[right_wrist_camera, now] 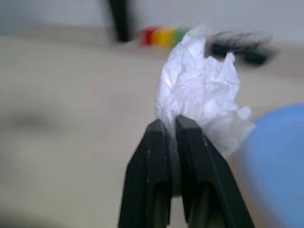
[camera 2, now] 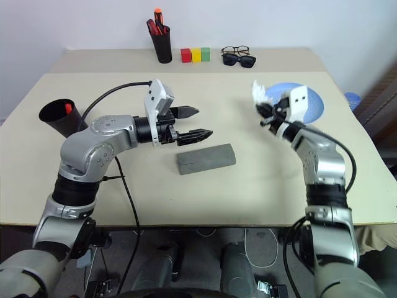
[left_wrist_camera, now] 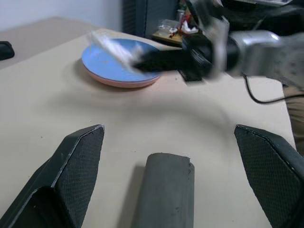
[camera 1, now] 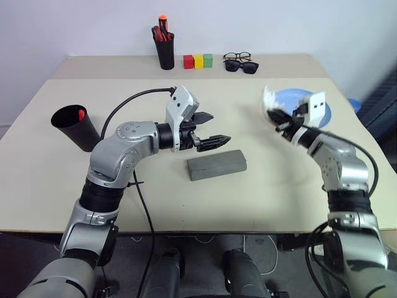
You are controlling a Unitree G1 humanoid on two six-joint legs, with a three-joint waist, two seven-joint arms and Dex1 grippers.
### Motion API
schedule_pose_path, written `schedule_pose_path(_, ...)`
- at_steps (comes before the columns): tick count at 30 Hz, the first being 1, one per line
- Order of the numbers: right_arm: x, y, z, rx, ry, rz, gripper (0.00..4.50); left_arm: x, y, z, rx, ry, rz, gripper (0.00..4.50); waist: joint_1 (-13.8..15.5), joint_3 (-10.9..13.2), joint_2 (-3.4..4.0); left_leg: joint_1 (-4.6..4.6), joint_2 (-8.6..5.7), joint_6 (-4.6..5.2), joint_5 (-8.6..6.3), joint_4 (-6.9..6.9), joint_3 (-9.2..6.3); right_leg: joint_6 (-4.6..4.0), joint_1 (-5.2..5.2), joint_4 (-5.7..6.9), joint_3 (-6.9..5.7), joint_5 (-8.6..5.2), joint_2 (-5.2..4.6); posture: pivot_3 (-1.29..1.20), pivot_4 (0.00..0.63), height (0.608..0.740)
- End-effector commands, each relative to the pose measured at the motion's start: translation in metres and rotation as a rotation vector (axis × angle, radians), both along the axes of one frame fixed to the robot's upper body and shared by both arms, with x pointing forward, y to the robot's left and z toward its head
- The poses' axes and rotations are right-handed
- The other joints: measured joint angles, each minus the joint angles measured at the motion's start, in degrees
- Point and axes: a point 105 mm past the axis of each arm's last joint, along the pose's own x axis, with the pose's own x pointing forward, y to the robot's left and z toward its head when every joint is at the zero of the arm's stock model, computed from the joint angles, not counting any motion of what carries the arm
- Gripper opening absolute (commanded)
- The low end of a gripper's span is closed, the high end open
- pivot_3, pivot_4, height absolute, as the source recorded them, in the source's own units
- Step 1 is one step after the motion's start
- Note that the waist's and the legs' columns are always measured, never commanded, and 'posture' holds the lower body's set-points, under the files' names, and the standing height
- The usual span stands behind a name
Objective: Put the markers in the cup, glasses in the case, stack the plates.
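While the left claw (camera 1: 214, 128) gapes empty, the right claw (right_wrist_camera: 170, 124) pinches crumpled tissue (right_wrist_camera: 202, 90)

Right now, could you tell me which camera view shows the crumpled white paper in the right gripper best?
The right wrist view: the crumpled white paper sits large, pinched between the shut jaws of the right gripper. The eye views show it small, above the table; the left wrist view shows it blurred over the stacked plates.

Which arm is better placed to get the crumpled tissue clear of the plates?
Right: its end effector is shut on the tissue above the blue plate; the left end effector hangs open over the case.
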Motion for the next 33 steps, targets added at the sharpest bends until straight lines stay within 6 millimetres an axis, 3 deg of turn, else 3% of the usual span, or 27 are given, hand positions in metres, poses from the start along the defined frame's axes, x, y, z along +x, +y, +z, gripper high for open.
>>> schedule_pose_path(1, 0.014, -0.029, 0.016, -0.032, -0.077, -0.161, 0.04, 0.001, 0.002, 0.015, -0.028, -0.069, 0.023, 4.50, 0.0, 0.0, -0.01, -0.01, 0.00, 0.00, 0.00, -0.03, 0.00, 0.00, -0.01, -0.02, 0.00, 0.00, 0.00, 0.00, 0.150, 0.739)
schedule_pose_path(2, 0.018, -0.036, 0.017, -0.033, -0.067, -0.195, 0.04, 0.002, 0.004, 0.015, -0.029, -0.071, 0.036, 4.50, -0.1, 0.0, -0.01, -0.02, 0.00, 0.00, 0.00, -0.08, 0.00, 0.01, -0.02, -0.06, 0.00, 0.00, 0.00, 0.00, 0.150, 0.739)
schedule_pose_path(5, 0.024, -0.049, 0.022, -0.062, -0.068, -0.283, 1.06, 0.004, 0.006, 0.016, -0.041, -0.085, 0.082, 4.50, -0.1, 0.0, 0.00, -0.06, 0.00, 0.00, 0.00, -0.13, 0.01, 0.01, -0.03, -0.16, 0.01, 0.00, 0.00, 0.00, 0.150, 0.739)
schedule_pose_path(8, 0.025, -0.051, 0.036, -0.080, -0.116, -0.306, 2.49, 0.010, 0.013, 0.020, -0.072, -0.130, 0.155, 4.50, -0.2, 0.0, 0.01, -0.07, 0.00, 0.00, 0.00, -0.14, 0.02, 0.01, -0.03, -0.19, 0.01, 0.01, 0.00, 0.00, 0.150, 0.739)
schedule_pose_path(11, 0.023, -0.049, 0.046, -0.100, -0.170, -0.267, 2.49, 0.017, 0.021, 0.020, -0.097, -0.174, 0.243, 4.50, -0.4, 0.0, 0.01, -0.06, 0.00, 0.00, 0.00, -0.12, 0.02, 0.01, -0.03, -0.19, 0.03, 0.01, 0.00, 0.00, 0.150, 0.739)
schedule_pose_path(15, 0.012, -0.032, 0.042, -0.119, -0.177, -0.042, 2.49, 0.021, 0.036, 0.006, -0.091, -0.235, 0.366, 4.50, -0.9, 0.0, 0.01, -0.04, 0.00, 0.00, 0.01, -0.09, 0.03, 0.01, 0.01, -0.16, 0.04, 0.02, 0.00, 0.00, 0.150, 0.739)
schedule_pose_path(17, -0.003, -0.022, 0.037, -0.121, -0.176, 0.092, 2.49, 0.016, 0.048, 0.000, -0.119, -0.255, 0.413, 4.50, -1.1, 0.0, 0.01, -0.03, 0.00, 0.00, 0.01, -0.07, 0.02, 0.01, 0.03, -0.14, 0.03, 0.02, 0.01, 0.00, 0.150, 0.739)
schedule_pose_path(21, -0.056, -0.012, 0.015, -0.170, -0.108, 0.248, 2.49, 0.001, 0.080, -0.023, -0.119, -0.275, 0.517, 4.50, -0.3, 0.0, 0.04, -0.08, -0.01, 0.03, -0.02, -0.10, -0.05, 0.03, -0.07, -0.06, 0.03, 0.01, -0.01, 0.00, 0.150, 0.739)
schedule_pose_path(27, -0.123, -0.016, -0.020, -0.184, 0.042, 0.176, 2.49, -0.032, 0.126, -0.044, -0.100, -0.316, 0.651, 4.50, 0.4, 0.0, 0.10, -0.08, 0.04, 0.03, -0.04, -0.05, 0.00, -0.48, -0.11, -0.01, 0.07, -0.27, -0.07, 0.00, 0.150, 0.739)
schedule_pose_path(33, -0.156, -0.031, -0.045, -0.163, 0.156, 0.095, 2.49, -0.056, 0.140, -0.056, -0.109, -0.237, 0.639, 4.50, 0.5, -0.2, 0.14, -0.09, 0.30, -0.17, -0.19, -0.05, 0.04, -0.47, 0.11, -0.50, 0.01, -0.29, -0.09, 0.00, 0.150, 0.739)
